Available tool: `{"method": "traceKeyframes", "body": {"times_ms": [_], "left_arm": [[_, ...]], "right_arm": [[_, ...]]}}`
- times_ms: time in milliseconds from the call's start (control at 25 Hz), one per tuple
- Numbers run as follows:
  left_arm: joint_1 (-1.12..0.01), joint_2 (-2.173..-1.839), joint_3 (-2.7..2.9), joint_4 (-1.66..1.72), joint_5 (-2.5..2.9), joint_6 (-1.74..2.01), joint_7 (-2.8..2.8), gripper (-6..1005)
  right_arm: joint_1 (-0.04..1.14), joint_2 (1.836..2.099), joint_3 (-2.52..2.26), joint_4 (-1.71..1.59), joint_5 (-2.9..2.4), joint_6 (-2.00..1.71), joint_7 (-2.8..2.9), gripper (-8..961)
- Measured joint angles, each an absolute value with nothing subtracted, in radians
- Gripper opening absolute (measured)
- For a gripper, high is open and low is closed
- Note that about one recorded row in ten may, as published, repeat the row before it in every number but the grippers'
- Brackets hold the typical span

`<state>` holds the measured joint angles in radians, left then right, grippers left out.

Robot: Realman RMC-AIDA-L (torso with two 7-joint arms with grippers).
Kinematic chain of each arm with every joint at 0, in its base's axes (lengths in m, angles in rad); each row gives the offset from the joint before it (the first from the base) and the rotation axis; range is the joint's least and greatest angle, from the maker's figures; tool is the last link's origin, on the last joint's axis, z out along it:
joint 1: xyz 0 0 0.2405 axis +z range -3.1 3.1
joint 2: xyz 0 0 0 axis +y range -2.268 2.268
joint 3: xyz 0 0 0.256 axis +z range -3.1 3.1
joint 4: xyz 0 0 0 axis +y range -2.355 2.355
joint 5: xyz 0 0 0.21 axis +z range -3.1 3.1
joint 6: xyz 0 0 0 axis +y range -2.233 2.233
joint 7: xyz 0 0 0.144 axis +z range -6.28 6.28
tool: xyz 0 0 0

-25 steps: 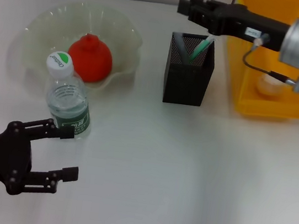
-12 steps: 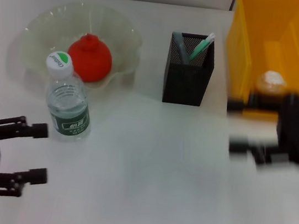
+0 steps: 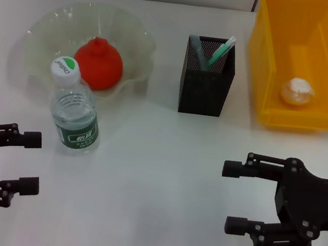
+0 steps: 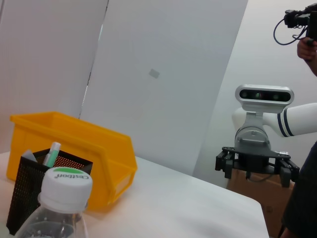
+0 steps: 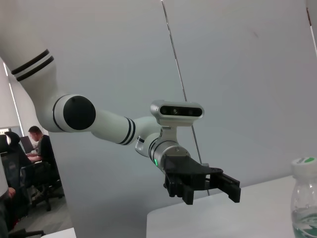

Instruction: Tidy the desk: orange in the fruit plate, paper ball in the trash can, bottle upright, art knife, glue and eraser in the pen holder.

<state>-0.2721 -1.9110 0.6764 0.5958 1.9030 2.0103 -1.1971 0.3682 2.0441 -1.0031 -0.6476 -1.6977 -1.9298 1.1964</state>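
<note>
The flat white worktop (image 3: pixel 165 160) carries four items. A translucent pale green ruffled-rim fruit plate (image 3: pixel 45 30) sits at the far left. A clear plastic bottle (image 3: pixel 74 115) with a green label and white-and-green cap stands upright just in front of the plate. A square black mesh pen holder (image 3: pixel 204 89) stands near the centre. A bright yellow rectangular plastic trash can (image 3: pixel 270 64) sits at the far right, close beside the holder.

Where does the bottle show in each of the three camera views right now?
Head view: the bottle stands upright just in front of the fruit plate, ahead of the left gripper.
Left wrist view: its cap and neck fill the lower corner, before the pen holder.
Right wrist view: at the picture's edge.
Shared landmark: its green-and-white cap.
</note>
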Motion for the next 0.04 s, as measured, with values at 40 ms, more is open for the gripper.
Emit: {"method": "traceKeyframes", "body": {"times_ms": [40], "left_arm": [[-0.272,-1.911,0.676,0.596,1.903,2.010,-1.197,811]], "right_arm": [[0.368,2.045,-1.003,-0.646,-1.698,-1.929,1.196,795]]}}
